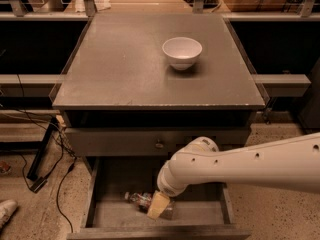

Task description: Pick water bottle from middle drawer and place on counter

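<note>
My tool (159,205) is down in the middle drawer (112,215), over the water bottle (138,200); whether it grips, I cannot tell.

Matt counter (115,69) bears glossy bowl (182,52); smooth gripper (158,206) sits in middle drawer (200,213).

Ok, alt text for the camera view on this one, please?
A white robot arm reaches down into the open, shallow grey wooden middle drawer, its tan gripper at a small clear plastic water bottle lying on its side on the drawer floor. Above, a white round bowl stands on the broad flat grey counter.
</note>
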Robot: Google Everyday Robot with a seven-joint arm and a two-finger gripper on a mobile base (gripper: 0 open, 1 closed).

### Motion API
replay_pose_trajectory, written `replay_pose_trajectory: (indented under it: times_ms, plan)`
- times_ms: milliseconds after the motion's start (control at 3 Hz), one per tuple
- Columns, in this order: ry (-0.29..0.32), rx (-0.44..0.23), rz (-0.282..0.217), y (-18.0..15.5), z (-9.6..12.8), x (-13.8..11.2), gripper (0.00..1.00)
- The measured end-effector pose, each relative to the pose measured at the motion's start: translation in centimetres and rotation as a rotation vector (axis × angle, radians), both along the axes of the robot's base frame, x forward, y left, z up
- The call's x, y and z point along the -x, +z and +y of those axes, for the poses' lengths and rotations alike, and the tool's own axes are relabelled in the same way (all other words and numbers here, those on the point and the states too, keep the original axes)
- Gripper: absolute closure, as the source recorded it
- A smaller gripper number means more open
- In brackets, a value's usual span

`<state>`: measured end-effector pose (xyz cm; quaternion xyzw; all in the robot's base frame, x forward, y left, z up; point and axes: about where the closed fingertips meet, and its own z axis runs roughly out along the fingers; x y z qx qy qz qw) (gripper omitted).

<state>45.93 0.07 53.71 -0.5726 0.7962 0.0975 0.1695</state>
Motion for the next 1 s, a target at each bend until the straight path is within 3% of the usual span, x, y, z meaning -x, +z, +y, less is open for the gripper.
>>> replay_pose_trajectory:
  times_ms: [333,667,1000]
  plan:
    - [0.008,-0.014,-0.007,-0.5,0.5,0.6,0.00]
    - [-0.022,-0.053,-0.068,-1.6,0.7,0.5,0.00]
    - [-0.021,-0.057,-0.066,-1.7,0.8,0.6,0.00]
